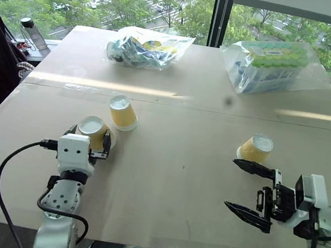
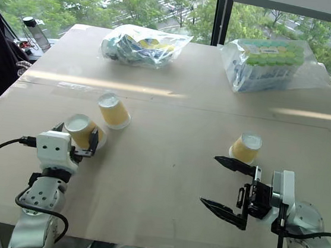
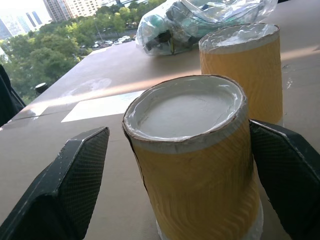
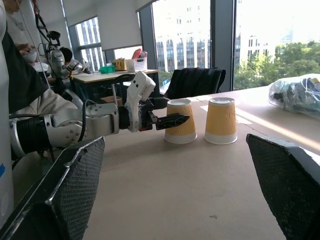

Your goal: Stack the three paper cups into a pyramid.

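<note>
Straddling one upside-down paper cup [image 1: 93, 131] near the counter's [image 1: 171, 178] left front: left fingers [image 3: 75, 175], one each side of the ribbed wall, a gap showing on one side, the other side too close to judge; whether actually clamped cannot tell. Left gripper [image 1: 88, 145] level, pointing away across the counter. Just beyond and slightly right, second cup [image 1: 122, 112], also inverted, white base up, close to the first but apart. Third cup [image 1: 255, 148] well apart on the right half, inverted too, just beyond the right gripper [image 1: 252, 194]. Right fingers [image 1: 250, 166] spread wide, grasping nothing, pointing leftward. No pyramid yet: all three standing singly on the counter. At the far edge, two clear bags [image 1: 147, 47] of packaged goods.
</note>
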Tool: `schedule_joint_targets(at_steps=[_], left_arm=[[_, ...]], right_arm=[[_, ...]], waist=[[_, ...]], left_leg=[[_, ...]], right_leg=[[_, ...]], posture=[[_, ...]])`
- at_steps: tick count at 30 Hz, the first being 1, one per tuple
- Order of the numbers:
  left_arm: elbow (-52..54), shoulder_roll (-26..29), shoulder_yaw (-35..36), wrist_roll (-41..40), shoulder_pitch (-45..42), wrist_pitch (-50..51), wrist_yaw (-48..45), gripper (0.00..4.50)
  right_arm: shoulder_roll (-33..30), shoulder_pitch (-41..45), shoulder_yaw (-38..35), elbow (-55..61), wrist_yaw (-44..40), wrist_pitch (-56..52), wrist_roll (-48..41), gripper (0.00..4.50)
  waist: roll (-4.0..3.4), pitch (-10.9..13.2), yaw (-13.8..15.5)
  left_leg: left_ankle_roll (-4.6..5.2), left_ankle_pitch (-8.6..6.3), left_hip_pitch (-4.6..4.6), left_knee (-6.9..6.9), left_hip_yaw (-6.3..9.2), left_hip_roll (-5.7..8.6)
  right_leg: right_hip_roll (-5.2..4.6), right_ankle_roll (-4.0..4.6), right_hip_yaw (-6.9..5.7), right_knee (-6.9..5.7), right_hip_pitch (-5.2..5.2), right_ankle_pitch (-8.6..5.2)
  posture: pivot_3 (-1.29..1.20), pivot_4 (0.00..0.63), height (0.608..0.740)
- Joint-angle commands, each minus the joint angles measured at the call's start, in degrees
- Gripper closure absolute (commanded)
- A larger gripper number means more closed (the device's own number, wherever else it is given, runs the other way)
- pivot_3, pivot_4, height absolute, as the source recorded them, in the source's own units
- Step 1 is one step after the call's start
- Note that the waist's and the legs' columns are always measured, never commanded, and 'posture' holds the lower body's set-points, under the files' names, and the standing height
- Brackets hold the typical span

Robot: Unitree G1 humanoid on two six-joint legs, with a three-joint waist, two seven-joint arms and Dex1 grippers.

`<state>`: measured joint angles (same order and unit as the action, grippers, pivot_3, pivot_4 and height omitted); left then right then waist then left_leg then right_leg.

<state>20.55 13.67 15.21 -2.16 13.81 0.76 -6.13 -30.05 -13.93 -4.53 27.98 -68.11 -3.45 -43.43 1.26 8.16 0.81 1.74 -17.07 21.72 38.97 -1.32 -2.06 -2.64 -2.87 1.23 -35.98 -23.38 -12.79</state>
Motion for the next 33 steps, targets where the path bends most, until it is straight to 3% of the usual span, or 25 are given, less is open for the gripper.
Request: schedule_joint_targets(at_steps=[1, 3, 7, 13, 16, 23, 27, 33], left_arm=[[0.99, -0.15, 0.76, -1.15, -0.33, -0.25, -0.17, 1.76], [1.39, -0.37, 0.67, -1.29, 0.06, 0.21, -0.13, 2.12], [4.38, -0.11, -0.89, -2.80, 1.75, 0.12, -2.77, 2.12], [15.21, 3.68, -7.52, -11.06, 7.87, 0.67, -14.59, 2.12], [12.88, 3.46, -11.33, -12.13, 1.14, 5.35, -15.00, 2.12], [-9.91, -0.21, -17.63, -5.58, -23.68, 5.30, -13.46, 2.12], [-18.37, -1.62, -18.72, -5.39, -29.28, 2.32, -15.66, 2.12], [-26.95, -1.94, -18.85, -6.19, -34.26, -1.54, -19.24, 2.12]], right_arm=[[0.14, -0.32, -1.53, 0.36, -0.12, 1.28, -0.50, 0.00], [0.21, -0.47, -1.77, 0.32, 0.06, 1.48, -0.36, 0.00], [0.47, -0.51, -2.40, 0.39, 0.74, 1.51, -0.66, 0.00], [0.07, -0.45, -5.71, 0.57, 2.69, 0.92, -2.42, 0.00], [0.60, -0.23, -7.13, 0.12, 4.38, 0.83, -2.37, 0.00], [2.82, 1.04, -8.07, 3.28, 18.72, -2.13, 2.14, 0.00], [2.99, 1.43, -8.28, 5.78, 23.74, -4.53, 2.24, 0.00], [3.05, -0.08, -8.29, 5.41, 22.84, -3.23, 2.65, 0.00]], waist=[[0.00, 0.00, -0.02], [0.00, 0.00, -0.03], [0.00, 0.00, -0.03], [-0.01, 0.01, 0.00], [-0.16, 0.03, 0.27], [-0.26, -0.04, -0.19], [-0.25, -0.03, -0.19], [-0.25, -0.03, 0.06]], left_leg=[[0.00, 0.00, 0.00, 0.00, 0.00, 0.00], [0.00, 0.00, 0.01, 0.00, 0.00, 0.00], [0.00, 0.00, 0.00, 0.00, -0.01, 0.00], [0.00, 0.00, 0.02, 0.00, -0.03, -0.06], [0.00, 0.00, 0.00, 0.01, 0.00, -0.04], [-0.02, 0.02, -0.11, 0.26, 0.01, 0.20], [-0.01, 0.02, -0.04, 0.23, 0.05, 0.24], [-0.01, 0.02, 0.07, 0.18, 0.17, 0.29]], right_leg=[[0.00, 0.00, 0.00, 0.00, 0.00, 0.00], [0.00, -0.02, 0.01, 0.01, 0.00, 0.01], [-0.01, -0.01, 0.01, 0.01, 0.00, 0.01], [-0.06, 0.02, 0.03, 0.02, 0.00, -0.01], [-0.05, 0.02, 0.00, 0.00, 0.01, -0.02], [0.02, -0.06, -0.10, -0.16, 0.26, 0.04], [0.02, -0.21, -0.13, -0.13, 0.22, 0.12], [-0.02, -0.23, -0.23, 0.00, 0.21, 0.13]], posture=[[0.00, 0.150, 0.740], [0.00, 0.150, 0.740], [0.00, 0.150, 0.740], [0.00, 0.150, 0.740], [0.00, 0.150, 0.740], [0.00, 0.150, 0.740], [0.00, 0.150, 0.740], [0.00, 0.150, 0.740]])
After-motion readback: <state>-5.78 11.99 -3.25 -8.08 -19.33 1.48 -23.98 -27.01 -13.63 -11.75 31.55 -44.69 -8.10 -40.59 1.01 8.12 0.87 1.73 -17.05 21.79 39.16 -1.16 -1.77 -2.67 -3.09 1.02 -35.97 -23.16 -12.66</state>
